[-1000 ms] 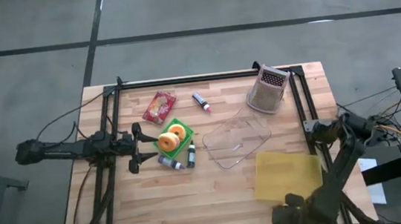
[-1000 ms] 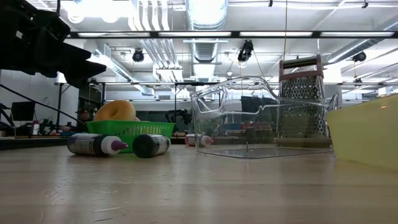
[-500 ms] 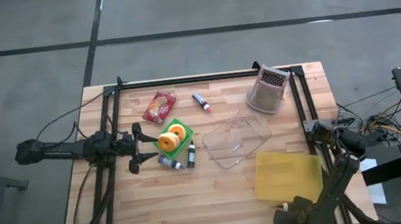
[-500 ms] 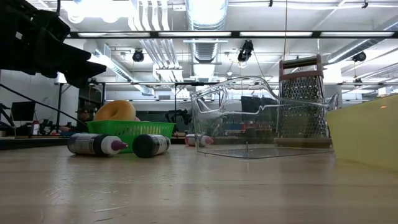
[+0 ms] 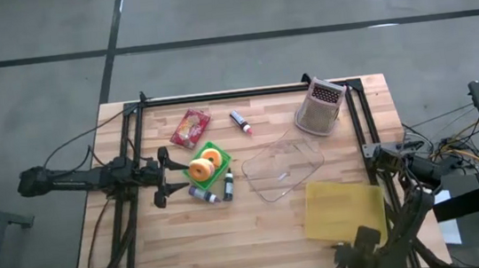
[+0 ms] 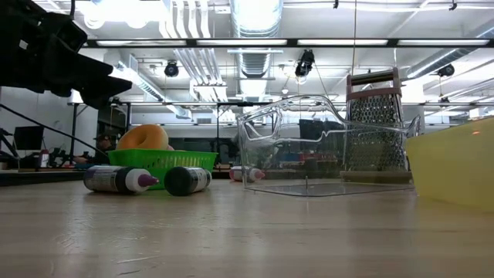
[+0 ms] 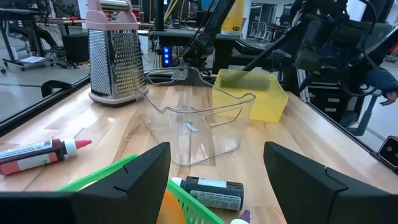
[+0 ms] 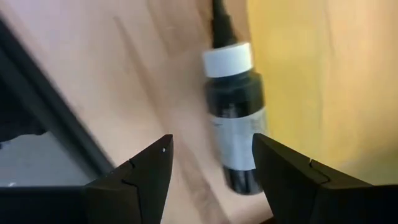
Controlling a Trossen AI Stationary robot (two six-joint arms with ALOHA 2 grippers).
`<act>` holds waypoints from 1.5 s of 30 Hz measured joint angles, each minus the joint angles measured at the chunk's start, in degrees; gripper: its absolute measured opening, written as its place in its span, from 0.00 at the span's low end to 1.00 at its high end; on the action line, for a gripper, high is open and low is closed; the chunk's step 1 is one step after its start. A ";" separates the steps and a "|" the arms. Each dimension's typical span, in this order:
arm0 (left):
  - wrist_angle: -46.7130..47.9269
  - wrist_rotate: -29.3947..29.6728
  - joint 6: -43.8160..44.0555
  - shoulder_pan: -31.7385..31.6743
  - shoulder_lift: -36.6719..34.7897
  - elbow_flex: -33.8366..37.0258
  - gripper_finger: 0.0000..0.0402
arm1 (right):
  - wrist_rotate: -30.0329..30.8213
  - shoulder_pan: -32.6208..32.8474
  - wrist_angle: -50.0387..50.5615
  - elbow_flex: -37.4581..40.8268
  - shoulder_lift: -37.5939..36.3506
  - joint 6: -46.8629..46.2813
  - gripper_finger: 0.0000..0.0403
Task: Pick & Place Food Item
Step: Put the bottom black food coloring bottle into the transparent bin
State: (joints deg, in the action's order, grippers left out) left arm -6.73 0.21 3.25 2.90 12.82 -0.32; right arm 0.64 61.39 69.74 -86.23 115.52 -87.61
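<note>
Doughnuts, orange and ring-shaped (image 5: 201,167), sat in the green mesh basket (image 5: 216,149) left of the table's centre. We kept our left gripper (image 5: 165,172) beside it, jaws wide, empty — unmoved. Our right gripper (image 5: 359,248), also agape, had drifted along the near edge — no pick yet.

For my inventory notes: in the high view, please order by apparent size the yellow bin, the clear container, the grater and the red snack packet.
1. yellow bin
2. clear container
3. grater
4. red snack packet
</note>
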 joint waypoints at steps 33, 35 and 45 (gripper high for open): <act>0.38 0.04 -0.22 0.01 0.00 0.00 0.65 | 3.39 -0.58 -12.93 9.13 -0.91 4.66 0.24; 0.38 0.04 -0.22 0.00 -0.01 0.00 0.65 | 4.92 -0.59 -13.16 8.68 -0.83 5.55 0.19; -1.95 0.04 -0.22 0.02 -0.02 0.00 0.65 | 15.23 -1.00 -13.79 6.79 -0.66 8.96 0.18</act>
State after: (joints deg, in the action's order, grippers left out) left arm -8.68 0.25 3.03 2.92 12.80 -0.32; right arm 15.87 60.38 55.94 -79.44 114.87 -78.65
